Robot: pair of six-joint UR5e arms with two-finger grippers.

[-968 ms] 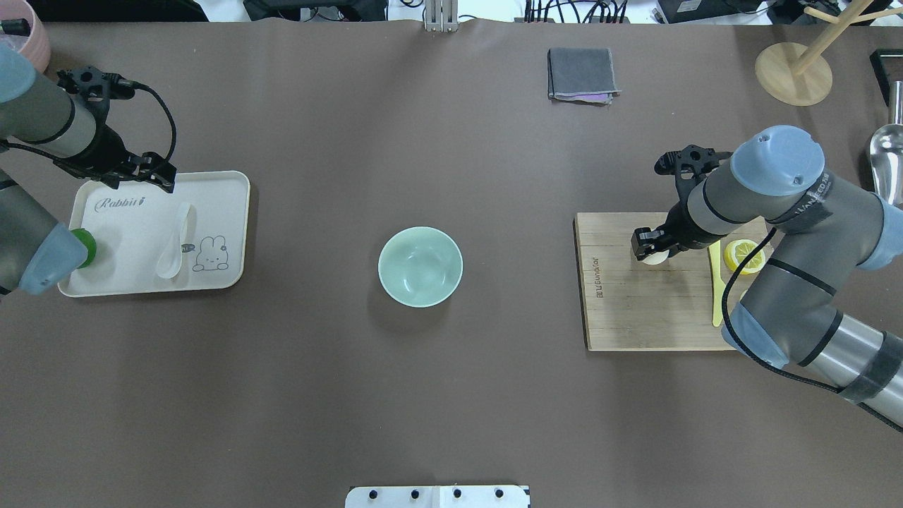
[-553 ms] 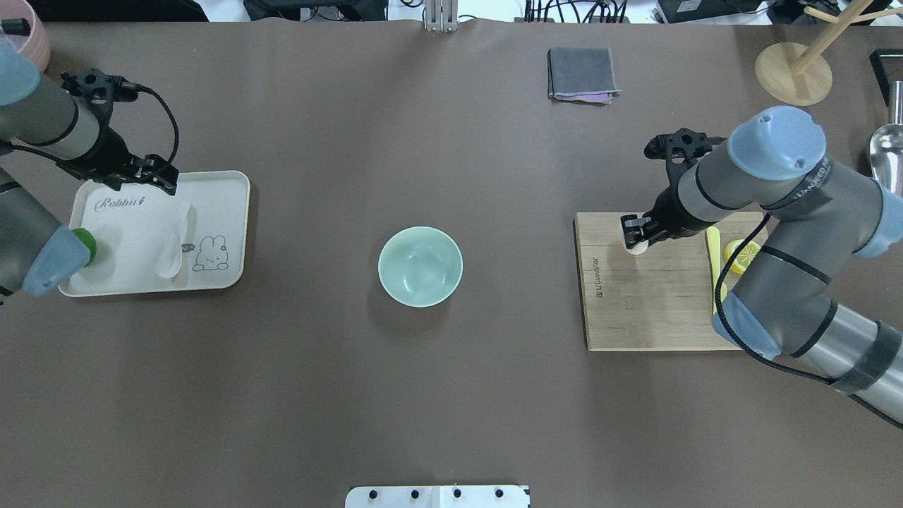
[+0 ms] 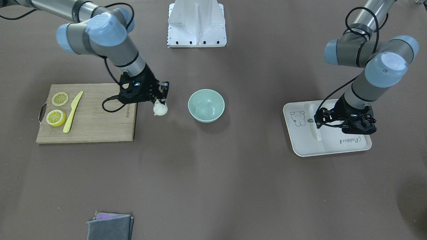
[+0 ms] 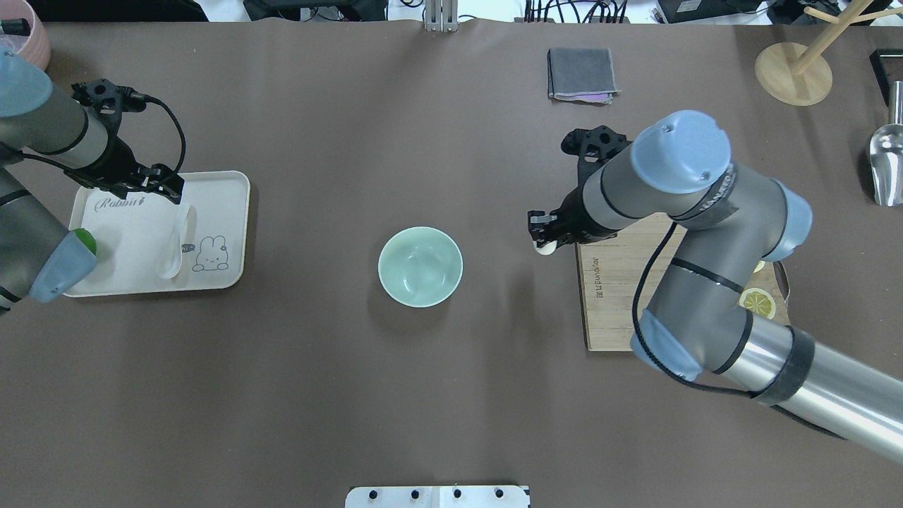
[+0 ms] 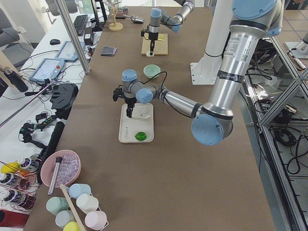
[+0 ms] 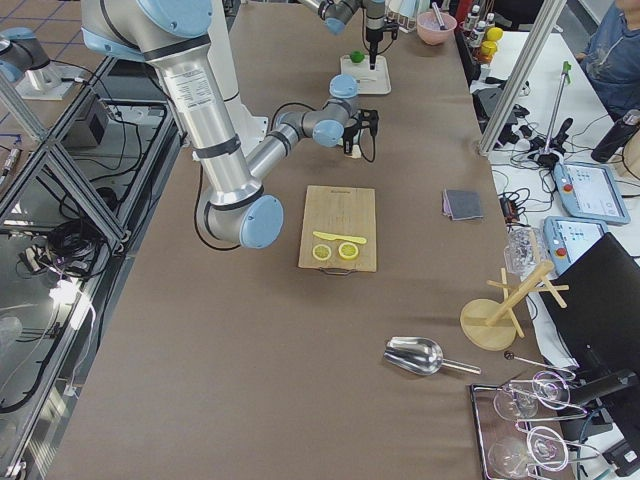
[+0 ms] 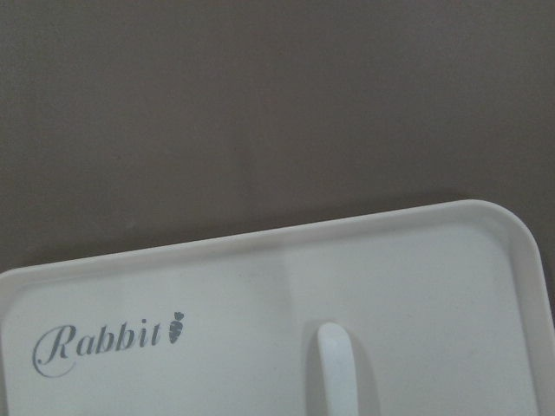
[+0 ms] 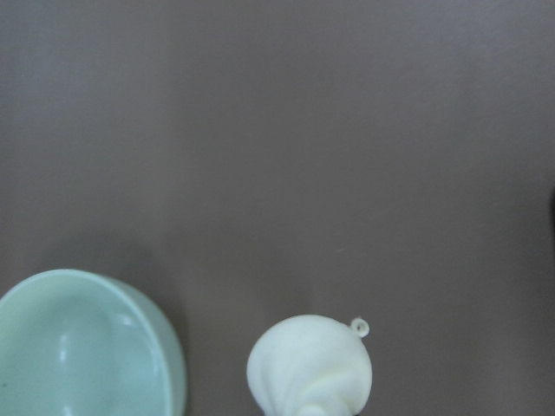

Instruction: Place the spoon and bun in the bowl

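right gripper pinches the bun aloft beside the bowl (soft, light: squeeze its sides gently). spoon lies on the tray, stiff and slick; take its handle. left gripper hovers there, jaws unclear.

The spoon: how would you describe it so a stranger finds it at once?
Look at the cream tray at the table's left end in the overhead view. The spoon lies on it beside the rabbit drawing. It is plain white with a rounded scoop, unlike the round green thing there.
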